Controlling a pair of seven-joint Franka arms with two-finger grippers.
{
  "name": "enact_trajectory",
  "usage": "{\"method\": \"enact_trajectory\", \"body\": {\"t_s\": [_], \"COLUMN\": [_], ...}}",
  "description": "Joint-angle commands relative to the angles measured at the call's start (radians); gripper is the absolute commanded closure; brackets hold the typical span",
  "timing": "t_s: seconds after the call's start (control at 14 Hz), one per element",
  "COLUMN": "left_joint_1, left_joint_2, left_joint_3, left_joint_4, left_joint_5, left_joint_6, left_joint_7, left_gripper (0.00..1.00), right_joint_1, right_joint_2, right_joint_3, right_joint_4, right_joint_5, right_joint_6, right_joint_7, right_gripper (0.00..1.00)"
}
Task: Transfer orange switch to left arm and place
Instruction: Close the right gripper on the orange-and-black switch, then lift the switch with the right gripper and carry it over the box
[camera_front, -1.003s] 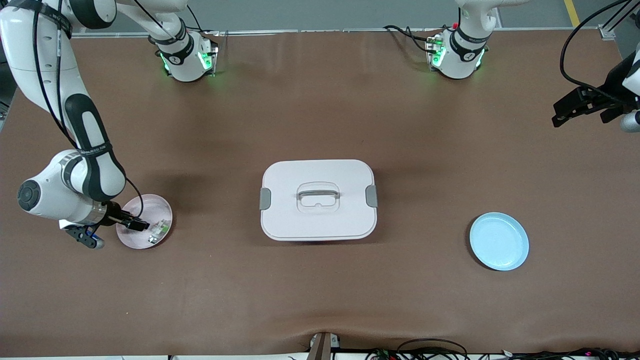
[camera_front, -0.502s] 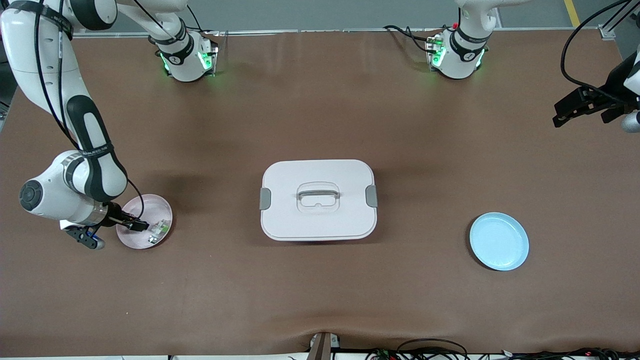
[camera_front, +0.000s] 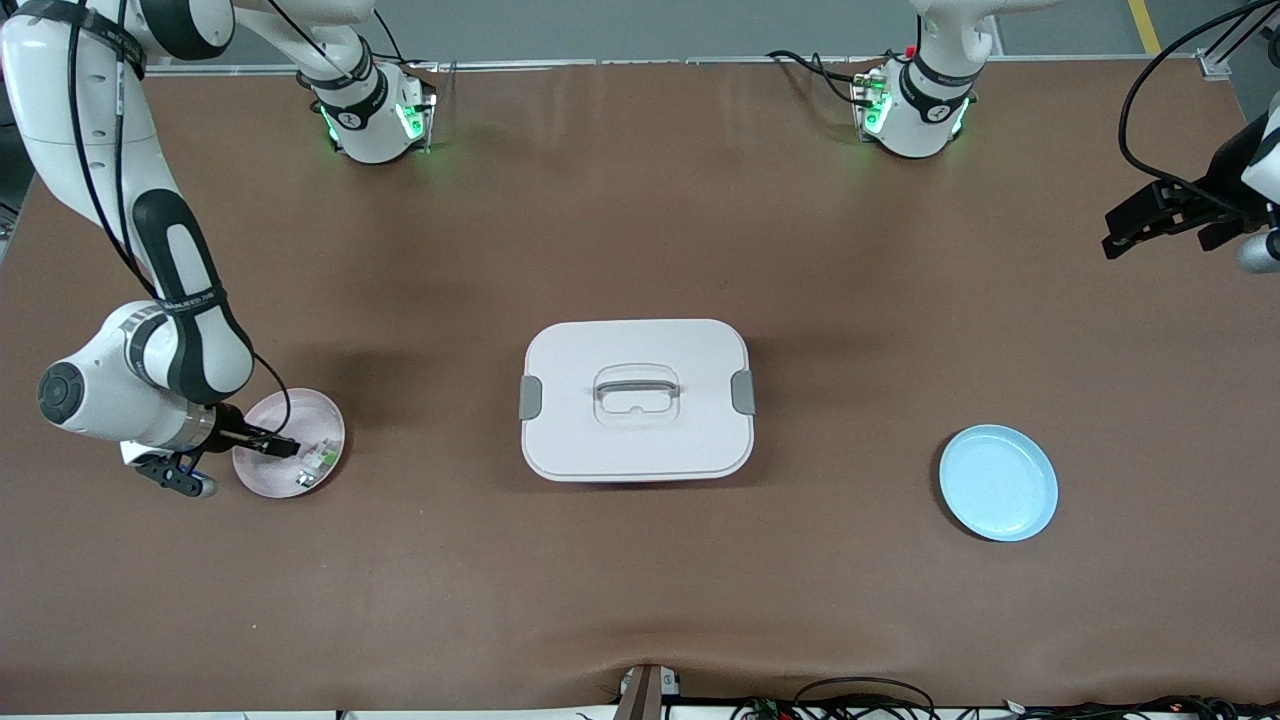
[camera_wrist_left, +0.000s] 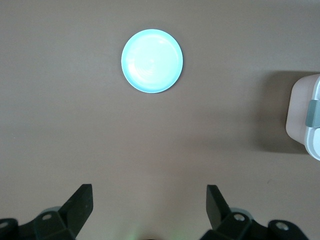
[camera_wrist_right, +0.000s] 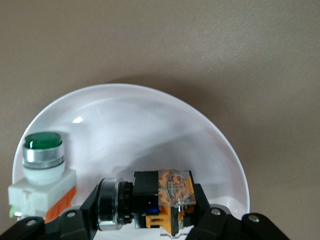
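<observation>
The orange switch, a black body with orange parts and a metal collar, lies on its side over the pink plate. My right gripper is shut on it, one finger on each side. From the front, the right gripper is low over the pink plate at the right arm's end of the table. The white box stands mid-table. My left gripper hangs open and empty, high over the left arm's end of the table; its wrist view shows wide-apart fingers, the blue plate and the box edge.
A green-capped white switch sits on the same pink plate beside the held one. An empty blue plate lies toward the left arm's end, nearer the front camera than the box. The box edge and blue plate show in the left wrist view.
The right gripper has closed on the orange switch over the pink plate and barely shifted. The left gripper has stayed open and nearly still.
</observation>
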Motion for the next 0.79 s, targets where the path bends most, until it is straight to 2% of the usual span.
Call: {"method": "enact_trajectory", "body": {"t_s": [0.0,0.29,0.5,0.72], "left_joint_1": [0.003,0.002,0.0,0.0], "left_joint_2": [0.008,0.021,0.024,0.024], "left_joint_3": [-0.001,-0.001,-0.001,-0.001], "left_joint_4": [0.007,0.007,0.005,0.002], "left_joint_5": [-0.001,-0.001,0.001,0.001], "left_joint_6": [0.003,0.012,0.013,0.013], "left_joint_7": [-0.006,-0.007,-0.007,-0.007], "left_gripper": [0.0,0.0,0.0,0.0], "right_joint_1": [-0.001,-0.032,-0.034,-0.035], "right_joint_2": [-0.053,-0.082,-0.087,-0.101], "right_joint_3": [-0.005,0.002,-0.001,-0.003], "right_joint_4": [0.009,0.054,0.123,0.131], "right_joint_5": [-0.012,0.007,0.127,0.23], "right_joint_6": [-0.122,-0.341,-0.579,-0.672], "right_joint_7": [-0.018,-0.015,-0.001,0.024], "right_gripper": [0.68,0.79,0.79,0.8]}}
